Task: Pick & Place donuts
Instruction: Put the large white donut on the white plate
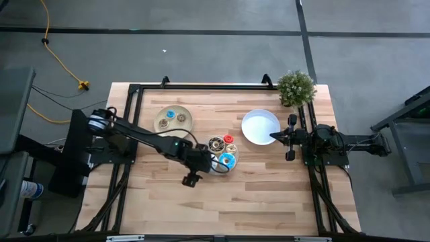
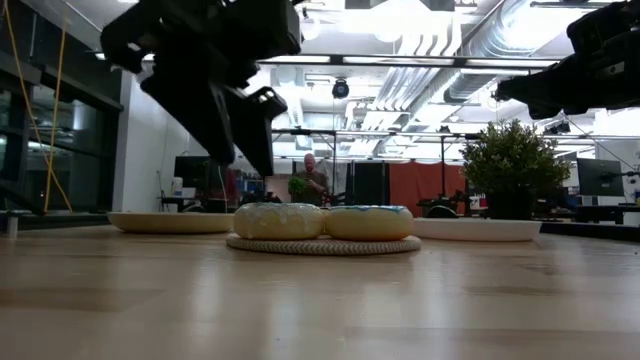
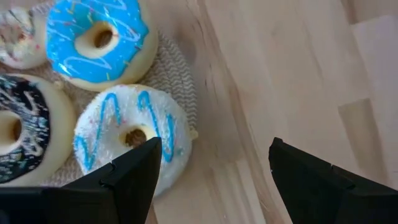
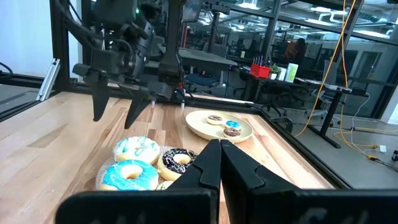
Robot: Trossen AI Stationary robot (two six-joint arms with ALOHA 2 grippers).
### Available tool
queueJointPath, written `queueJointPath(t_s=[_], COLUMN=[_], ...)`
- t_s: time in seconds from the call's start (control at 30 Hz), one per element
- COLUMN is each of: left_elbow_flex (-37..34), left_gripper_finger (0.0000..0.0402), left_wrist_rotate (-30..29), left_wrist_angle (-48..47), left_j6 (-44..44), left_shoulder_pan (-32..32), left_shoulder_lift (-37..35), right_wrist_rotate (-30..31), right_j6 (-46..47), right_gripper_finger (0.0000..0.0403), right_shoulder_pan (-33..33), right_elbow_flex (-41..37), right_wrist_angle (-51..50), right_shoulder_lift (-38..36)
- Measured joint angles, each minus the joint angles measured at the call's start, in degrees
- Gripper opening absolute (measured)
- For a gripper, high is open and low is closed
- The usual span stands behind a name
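Plant (image 1: 296, 87) beside white plate (image 1: 260, 127)

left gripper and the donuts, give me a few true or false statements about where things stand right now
1. The left gripper is open above the woven mat, holding nothing. True.
2. The white donut with blue zigzag icing is clamped between the left fingers. False: it lies on the mat, one finger overlapping its edge in the left wrist view, nothing gripped.
3. The tan plate already holds small donuts. True.
4. The white plate is full of donuts. False: no donut shows on it.
5. The right gripper is wide open over the mat. False: it is shut, at the white plate's edge.
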Motion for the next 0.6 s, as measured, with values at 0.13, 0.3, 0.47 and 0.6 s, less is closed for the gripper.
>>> queueJointPath(t_s=[0.13, 0.3, 0.47, 0.6], left_elbow_flex=[0.0, 0.0, 0.0, 0.0], left_gripper_finger=[0.0287, 0.0287, 0.0287, 0.0287], left_wrist_rotate=[-0.2, -1.5, -1.4, -0.5], left_wrist_angle=[0.9, 2.3, 2.0, 1.8], left_j6=[0.0, 0.0, 0.0, 1.1], left_shoulder_pan=[0.8, 1.7, 2.3, 2.3], left_shoulder_lift=[1.6, 2.8, 2.7, 2.8], right_wrist_rotate=[0.0, 0.0, 0.0, 0.0], right_j6=[0.0, 0.0, 0.0, 0.0], right_gripper_finger=[0.0000, 0.0000, 0.0000, 0.0000], right_shoulder_pan=[0.0, 0.0, 0.0, 0.0], right_elbow_flex=[0.0, 0.0, 0.0, 0.0], right_wrist_angle=[0.0, 0.0, 0.0, 0.0], right_shoulder_lift=[0.0, 0.0, 0.0, 0.0])
